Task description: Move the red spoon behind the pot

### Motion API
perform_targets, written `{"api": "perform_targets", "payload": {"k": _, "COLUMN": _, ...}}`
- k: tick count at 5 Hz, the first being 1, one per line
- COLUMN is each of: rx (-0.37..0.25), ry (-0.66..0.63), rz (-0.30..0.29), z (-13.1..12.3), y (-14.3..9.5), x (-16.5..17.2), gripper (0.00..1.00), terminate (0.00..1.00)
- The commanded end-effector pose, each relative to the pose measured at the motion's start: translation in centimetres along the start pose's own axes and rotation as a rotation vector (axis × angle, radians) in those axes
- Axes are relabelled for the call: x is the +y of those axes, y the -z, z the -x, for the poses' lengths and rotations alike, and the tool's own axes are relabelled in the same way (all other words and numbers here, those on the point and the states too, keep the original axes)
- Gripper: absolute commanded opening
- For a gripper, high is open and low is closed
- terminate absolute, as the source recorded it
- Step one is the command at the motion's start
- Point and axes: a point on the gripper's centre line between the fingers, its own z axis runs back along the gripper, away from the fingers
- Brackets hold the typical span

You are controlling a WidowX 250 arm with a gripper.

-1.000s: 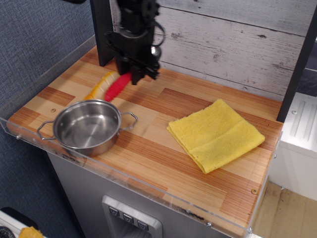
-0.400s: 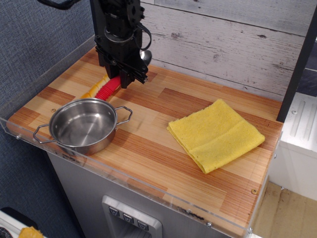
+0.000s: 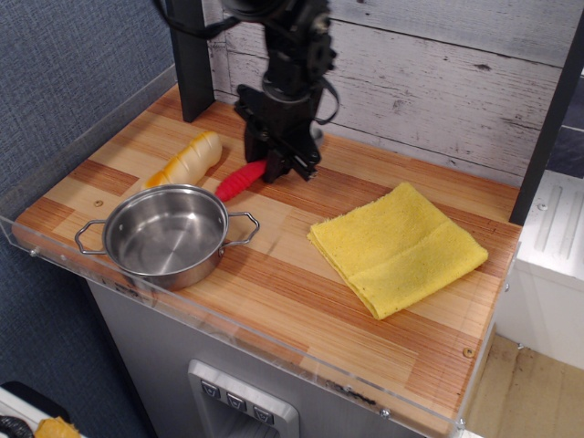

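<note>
Wooden planks in light and dark stripes make up the table (image 3: 274,274), which carries everything and has a clear plastic lip along its near edge. Behind it stands a wall of pale weathered boards (image 3: 438,82).

Black and bulky, the robot arm (image 3: 292,55) comes down from twelve o'clock over the back of the table, ending in the gripper (image 3: 283,162) just above the wood.

At about four o'clock from the gripper lies a folded yellow cloth (image 3: 397,246), well apart from the other things.

Toward seven o'clock from the gripper sits the pot (image 3: 164,235), shiny steel, upright, with a wire loop handle at each side.

At nine o'clock from the gripper lies a yellow-white toy bread loaf, just beyond the pot's far rim.

Between toy and gripper lies the red spoon (image 3: 241,180): its ribbed red handle slants out of the jaws toward eight o'clock, its free end near the pot's far rim at roughly one o'clock from the pot. The jaws stand narrow and appear to be closed on the spoon's upper end; the bowl is hidden behind them.
</note>
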Motion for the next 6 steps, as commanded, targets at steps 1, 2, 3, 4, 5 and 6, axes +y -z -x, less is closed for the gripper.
{"api": "perform_targets", "payload": {"k": 1, "rx": -0.041, "ry": -0.01, "rz": 0.023, "z": 1.2, "y": -0.2, "x": -1.5, "gripper": 1.0, "terminate": 0.0}}
{"api": "perform_targets", "payload": {"k": 2, "rx": -0.072, "ry": -0.006, "rz": 0.01, "z": 0.8, "y": -1.5, "x": -1.7, "gripper": 1.0, "terminate": 0.0}}
{"api": "perform_targets", "payload": {"k": 3, "rx": -0.169, "ry": -0.01, "rz": -0.018, "z": 0.5, "y": -4.6, "x": -1.4, "gripper": 1.0, "terminate": 0.0}}
{"api": "perform_targets", "payload": {"k": 4, "rx": -0.356, "ry": -0.025, "rz": -0.066, "z": 0.3, "y": -9.4, "x": -1.0, "gripper": 1.0, "terminate": 0.0}}
{"api": "perform_targets", "payload": {"k": 5, "rx": -0.49, "ry": -0.059, "rz": -0.121, "z": 0.6, "y": -14.5, "x": -1.6, "gripper": 1.0, "terminate": 0.0}}
{"api": "perform_targets", "payload": {"k": 6, "rx": -0.578, "ry": -0.082, "rz": -0.143, "z": 1.2, "y": -18.0, "x": -2.3, "gripper": 1.0, "terminate": 0.0}}
